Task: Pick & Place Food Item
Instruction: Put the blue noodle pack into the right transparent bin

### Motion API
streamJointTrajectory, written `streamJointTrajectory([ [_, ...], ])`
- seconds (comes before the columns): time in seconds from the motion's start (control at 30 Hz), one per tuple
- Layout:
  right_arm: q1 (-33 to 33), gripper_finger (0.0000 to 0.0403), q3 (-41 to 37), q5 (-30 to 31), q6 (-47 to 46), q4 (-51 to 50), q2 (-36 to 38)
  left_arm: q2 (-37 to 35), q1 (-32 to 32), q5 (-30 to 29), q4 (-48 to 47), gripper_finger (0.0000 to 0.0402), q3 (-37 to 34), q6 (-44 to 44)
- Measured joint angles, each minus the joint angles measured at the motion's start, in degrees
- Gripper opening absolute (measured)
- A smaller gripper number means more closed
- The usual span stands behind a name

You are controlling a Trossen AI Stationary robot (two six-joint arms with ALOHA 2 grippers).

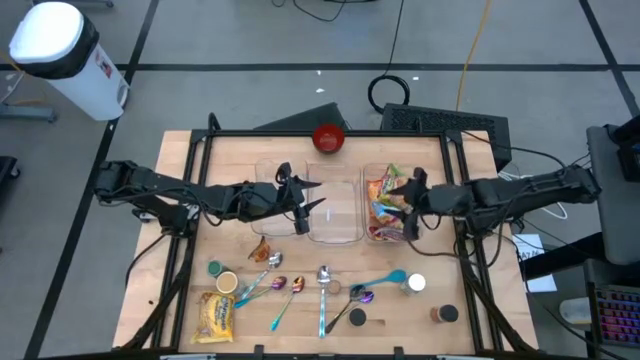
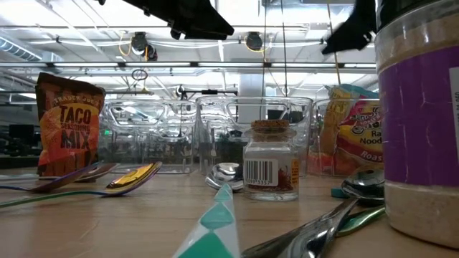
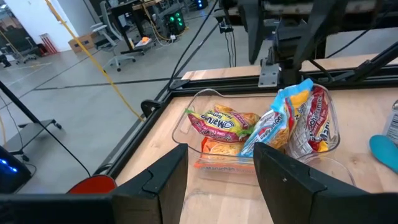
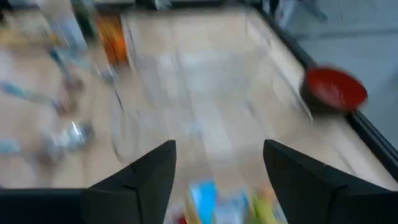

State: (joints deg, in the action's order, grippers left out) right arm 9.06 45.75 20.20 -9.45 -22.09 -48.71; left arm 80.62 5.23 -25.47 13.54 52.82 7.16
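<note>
Noodle packets (image 1: 385,205) fill the right bin (image 1: 371,235); the right claw (image 1: 412,222) hangs open and empty above them. Left claw (image 1: 303,212) waits half-open, empty, over the desk (image 1: 180,160). More likely remains.

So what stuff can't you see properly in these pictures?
- Right wrist view: the table is smeared by motion blur.
- Low view: the big jar is cut off by the frame edge.
- High view: the small jars are too tiny to read.
</note>
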Motion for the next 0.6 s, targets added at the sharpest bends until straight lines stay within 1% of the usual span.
streamJointTrajectory([
  [0.07,0.0,0.0248,0.0,-2.7,1.6,4.3,-1.5,0.0,0.0,0.0,0.0,0.0191,0.0,0.0],
  [0.13,0.0,0.0254,0.8,-4.0,2.1,4.5,-3.9,0.0,0.0,0.0,0.0,0.0191,0.0,0.0],
  [0.27,-1.5,0.0258,3.7,-3.9,-0.4,-3.8,-11.1,0.0,0.0,0.0,0.0,0.0191,0.0,-0.2],
  [0.4,-3.2,0.0251,5.2,-4.0,-3.7,-9.5,-17.9,0.0,-0.2,0.0,0.0,0.0191,0.0,-0.2],
  [0.5,-3.8,0.0242,6.1,-4.0,-4.6,-13.7,-21.4,0.0,-0.4,0.0,0.0,0.0191,0.0,-0.8],
  [0.6,-3.8,0.0226,7.2,-4.0,-5.0,-18.5,-23.1,0.0,-0.7,0.0,0.0,0.0191,0.0,-1.4],
])
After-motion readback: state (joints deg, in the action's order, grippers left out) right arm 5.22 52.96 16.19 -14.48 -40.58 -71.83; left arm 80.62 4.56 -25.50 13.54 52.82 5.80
